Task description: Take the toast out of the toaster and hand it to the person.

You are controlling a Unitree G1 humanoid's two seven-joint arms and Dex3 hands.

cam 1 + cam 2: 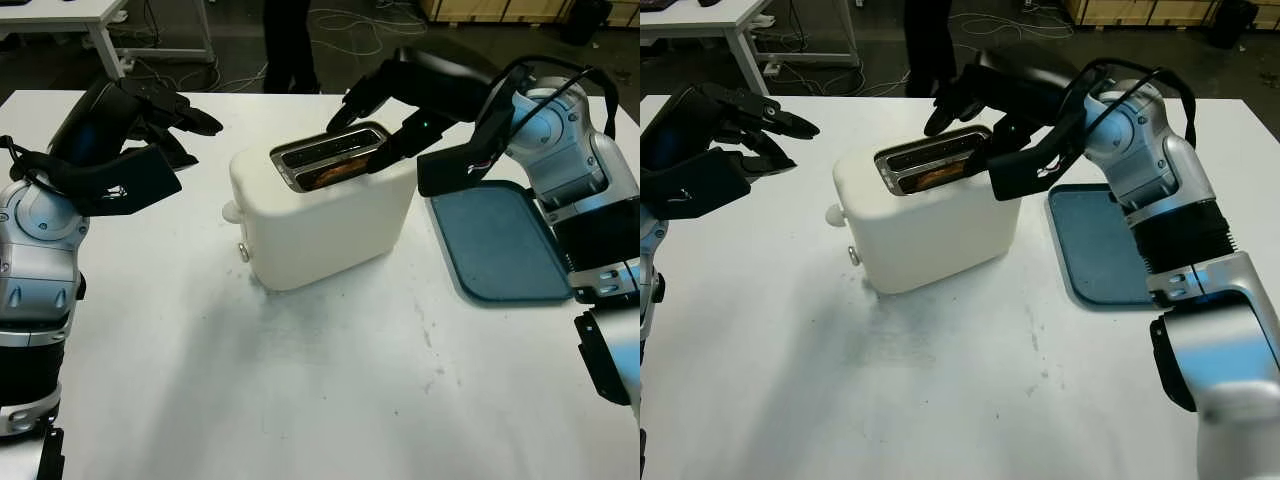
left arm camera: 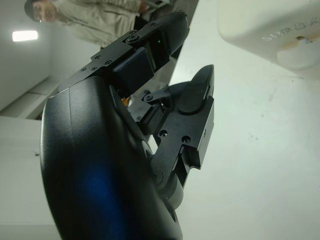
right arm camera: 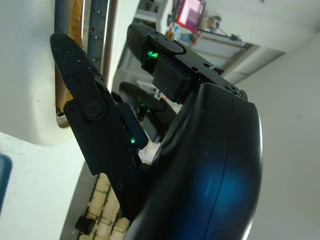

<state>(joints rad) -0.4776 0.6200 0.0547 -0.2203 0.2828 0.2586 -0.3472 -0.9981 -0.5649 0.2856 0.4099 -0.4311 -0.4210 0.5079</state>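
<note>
A white toaster (image 1: 320, 225) stands mid-table with a browned slice of toast (image 1: 335, 173) sunk in its near slot. My right hand (image 1: 362, 138) hovers over the toaster's right end, open. One finger (image 1: 345, 108) reaches past the far slot, and another (image 1: 392, 152) points down at the near slot's right end, beside the toast. In the right wrist view the toast (image 3: 76, 20) shows as a brown strip in the slot beyond a finger (image 3: 95, 120). My left hand (image 1: 175, 122) is open, raised above the table left of the toaster.
A blue-grey tray (image 1: 500, 250) lies on the table right of the toaster, under my right forearm. A person (image 1: 290, 45) stands beyond the table's far edge. White desks and floor cables are behind.
</note>
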